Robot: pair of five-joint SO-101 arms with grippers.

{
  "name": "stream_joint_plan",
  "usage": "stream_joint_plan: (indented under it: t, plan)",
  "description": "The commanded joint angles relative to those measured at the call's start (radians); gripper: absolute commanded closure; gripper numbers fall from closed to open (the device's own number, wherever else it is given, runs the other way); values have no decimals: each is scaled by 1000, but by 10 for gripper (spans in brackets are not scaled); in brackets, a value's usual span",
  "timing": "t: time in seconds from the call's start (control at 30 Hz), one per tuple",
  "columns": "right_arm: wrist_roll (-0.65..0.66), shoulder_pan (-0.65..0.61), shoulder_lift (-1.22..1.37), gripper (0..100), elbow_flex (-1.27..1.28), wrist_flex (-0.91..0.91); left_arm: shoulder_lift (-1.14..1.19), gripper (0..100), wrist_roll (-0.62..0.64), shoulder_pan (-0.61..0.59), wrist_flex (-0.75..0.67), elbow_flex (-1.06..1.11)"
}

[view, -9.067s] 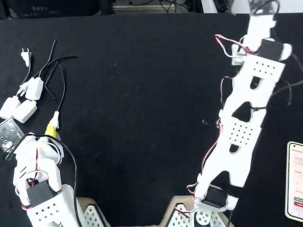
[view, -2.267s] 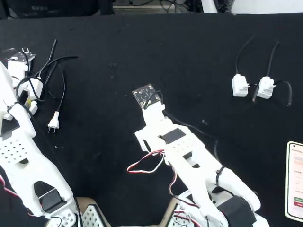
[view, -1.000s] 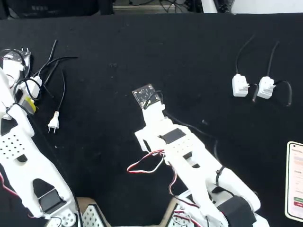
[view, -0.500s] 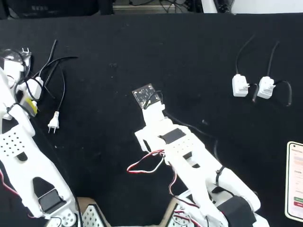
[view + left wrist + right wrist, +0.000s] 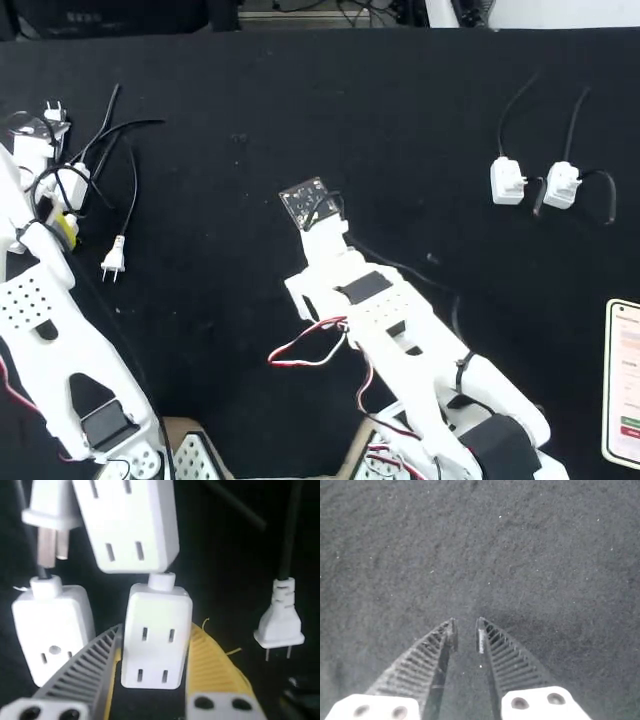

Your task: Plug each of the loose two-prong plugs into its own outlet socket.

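My left gripper (image 5: 157, 630) is shut on a white outlet block (image 5: 156, 652), its grey finger and yellow finger pressed on the block's two sides. A larger white outlet block (image 5: 127, 525) and a third one (image 5: 52, 625) lie close around it. One loose two-prong plug (image 5: 279, 627) on a black cord lies apart; from above that plug (image 5: 112, 262) is right of the left arm (image 5: 45, 310). Another plug (image 5: 52, 112) sits at the far left by the outlet cluster (image 5: 70, 183). My right gripper (image 5: 465, 630) hovers over bare black cloth, fingers almost together with nothing between them.
Two white outlet pieces (image 5: 508, 182) (image 5: 560, 185) with black cords lie at the far right. The right arm (image 5: 380, 310) stretches from the near edge to mid-table. A phone (image 5: 622, 380) lies at the right edge. Black cords (image 5: 125, 150) tangle near the left cluster.
Nine seconds ago the right arm stretched to the far right; it now rests at mid-table. The left arm went up to the outlet cluster and has lately shifted it slightly toward the near edge.
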Motion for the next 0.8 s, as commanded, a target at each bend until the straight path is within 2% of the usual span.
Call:
stream_joint_plan:
  t: [0.0, 0.2, 0.4, 0.57, 0.77]
  plan:
    - [2, -9, -31, 931, -28, -26, -23, 959, 5, -16, 35, -54]
    - [2, -9, -31, 931, -28, -26, -103, 971, 49, -91, 35, -42]
    - [2, -8, -31, 931, -28, -26, -252, 971, 44, -163, 35, 105]
    - [2, -8, -31, 931, -28, -26, -453, 970, 44, -197, 35, 329]
    - [2, -8, -31, 931, -28, -26, -815, 970, 43, -199, 35, 734]
